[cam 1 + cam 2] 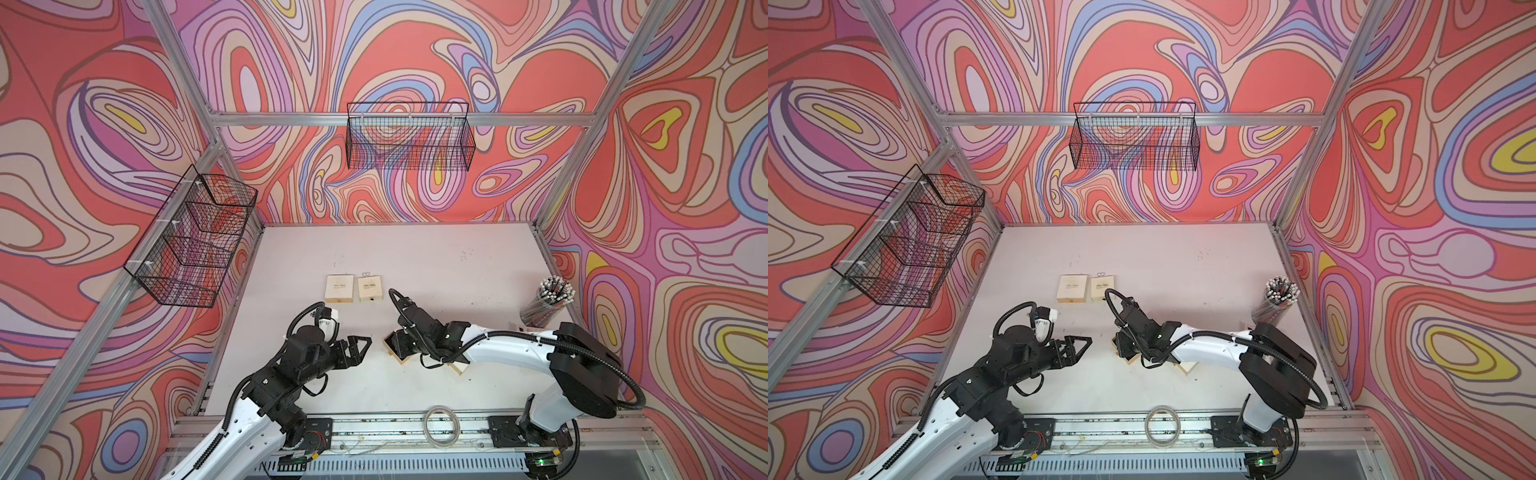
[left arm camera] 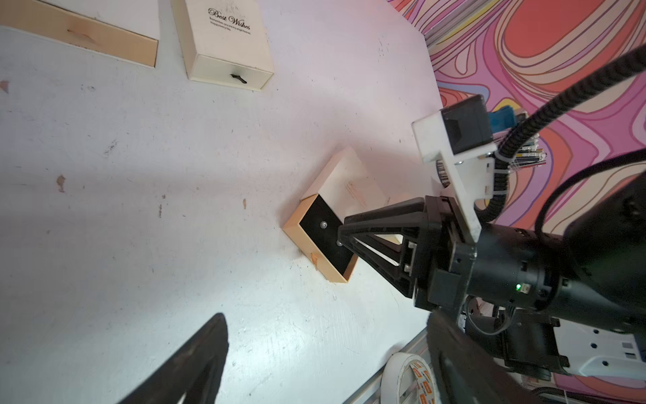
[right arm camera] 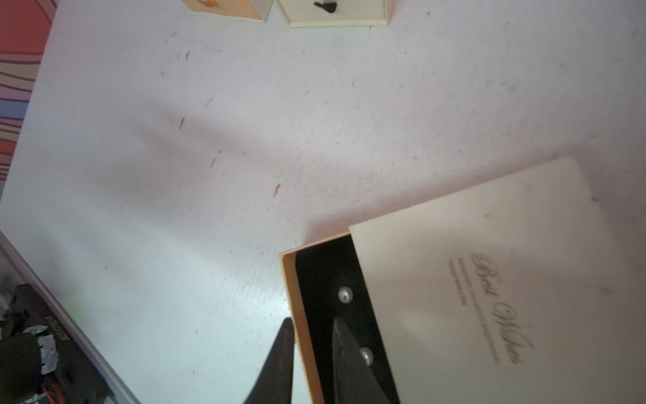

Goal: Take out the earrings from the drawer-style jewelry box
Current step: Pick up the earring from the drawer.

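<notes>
Right tool (image 3: 312, 319) – ajar, clamping nothing – straddles the drawer wall (image 3: 288, 276) by an earring (image 3: 366, 356); left tool (image 1: 366, 348) gapes empty.

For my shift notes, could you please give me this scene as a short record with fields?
Open box: drawer partly out
Earrings: two pearl studs, inside the drawer
Right gripper: straddles the drawer's front wall; grip unclear
Left gripper: open, empty, apart from the box
Far boxes: two, side by side
</notes>
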Controlling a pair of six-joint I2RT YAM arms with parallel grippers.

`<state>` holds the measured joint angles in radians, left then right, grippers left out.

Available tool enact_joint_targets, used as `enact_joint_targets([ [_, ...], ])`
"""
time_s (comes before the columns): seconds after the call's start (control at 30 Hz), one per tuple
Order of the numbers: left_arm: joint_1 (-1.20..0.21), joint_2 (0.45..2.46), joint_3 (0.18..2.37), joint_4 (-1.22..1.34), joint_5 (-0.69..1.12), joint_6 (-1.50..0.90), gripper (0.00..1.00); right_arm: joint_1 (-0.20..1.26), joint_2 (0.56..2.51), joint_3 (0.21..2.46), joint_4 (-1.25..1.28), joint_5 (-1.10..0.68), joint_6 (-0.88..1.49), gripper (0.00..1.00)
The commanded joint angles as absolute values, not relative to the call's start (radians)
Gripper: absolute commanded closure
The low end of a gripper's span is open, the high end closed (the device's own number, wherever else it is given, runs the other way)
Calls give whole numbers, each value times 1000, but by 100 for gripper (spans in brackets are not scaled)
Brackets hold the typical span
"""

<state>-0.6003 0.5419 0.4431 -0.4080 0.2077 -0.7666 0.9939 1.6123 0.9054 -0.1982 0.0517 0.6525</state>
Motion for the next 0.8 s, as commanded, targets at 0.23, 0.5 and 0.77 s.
enact_joint_targets([
  [0.23,-588,621,471,-435,217,-719,10,1004,1682,964,-221,99,691,79],
  [0.5,-586,607,467,-437,229,-718,8,1005,1726,994,-247,134,696,79],
  [0.77,-585,610,465,-431,230,-716,8,1004,1745,1003,-264,160,699,79],
])
